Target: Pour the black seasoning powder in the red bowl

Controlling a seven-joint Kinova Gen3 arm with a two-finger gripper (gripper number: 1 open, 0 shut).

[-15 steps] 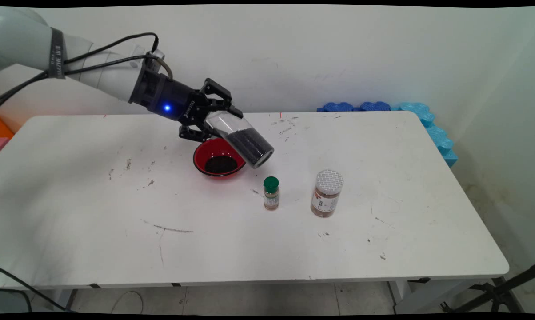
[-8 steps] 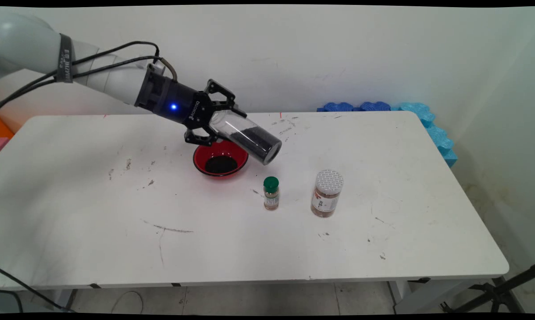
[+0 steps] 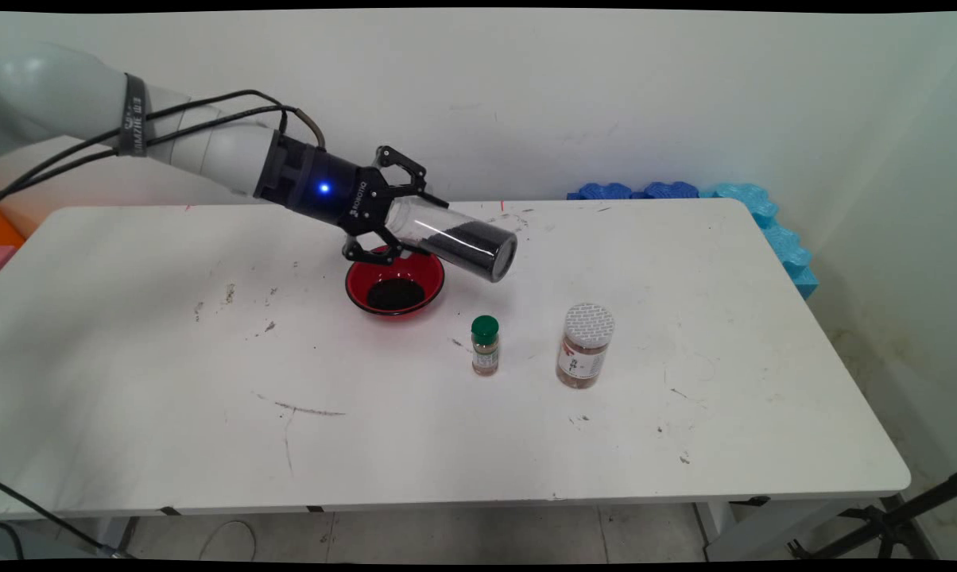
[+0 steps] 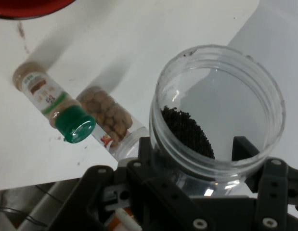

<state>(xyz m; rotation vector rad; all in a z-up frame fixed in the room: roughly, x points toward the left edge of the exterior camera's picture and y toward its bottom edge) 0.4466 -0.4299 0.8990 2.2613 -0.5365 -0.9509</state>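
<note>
My gripper (image 3: 403, 214) is shut on a clear plastic jar (image 3: 455, 238) partly filled with black grains. The jar is tilted nearly level in the air, its closed base toward the right, just above and right of a red bowl (image 3: 395, 284) that holds a heap of black grains. In the hand view the clear plastic jar (image 4: 217, 120) fills the right half, its open mouth showing the black grains low inside, with my gripper (image 4: 197, 168) clamped near its mouth. Only a sliver of the red bowl (image 4: 28, 7) shows at the top left there.
A small green-capped spice bottle (image 3: 485, 345) and a larger white-lidded jar (image 3: 584, 345) of brown pieces stand in front of the bowl, to its right. Blue foam blocks (image 3: 765, 218) lie along the table's far right edge.
The gripper has moved slightly right with the jar, and the jar has rotated from a steep downward tilt over the bowl to nearly level.
</note>
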